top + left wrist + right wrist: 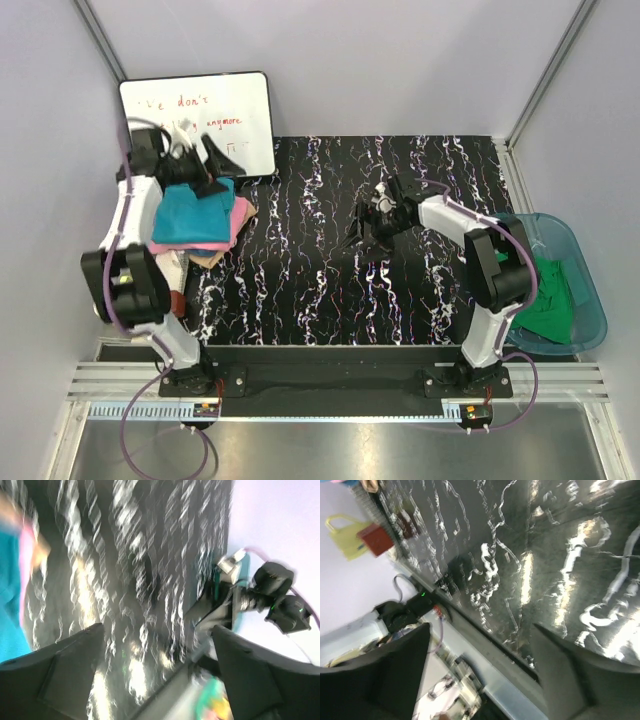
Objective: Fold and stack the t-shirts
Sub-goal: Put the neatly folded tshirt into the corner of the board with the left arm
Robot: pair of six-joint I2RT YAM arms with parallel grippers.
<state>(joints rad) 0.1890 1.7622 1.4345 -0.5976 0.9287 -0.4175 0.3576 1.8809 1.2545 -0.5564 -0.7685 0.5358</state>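
Stack at bench left: teal t-shirt on pink t-shirt and tan t-shirt. Green t-shirts, apparently yet to fold, lie in tub. My left end effector and right end effector: fingers apart, empty.

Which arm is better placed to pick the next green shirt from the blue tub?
Right. The tub with the green shirt sits beside that arm, and the right gripper is open and empty. The left gripper hangs by the folded stack, far across.
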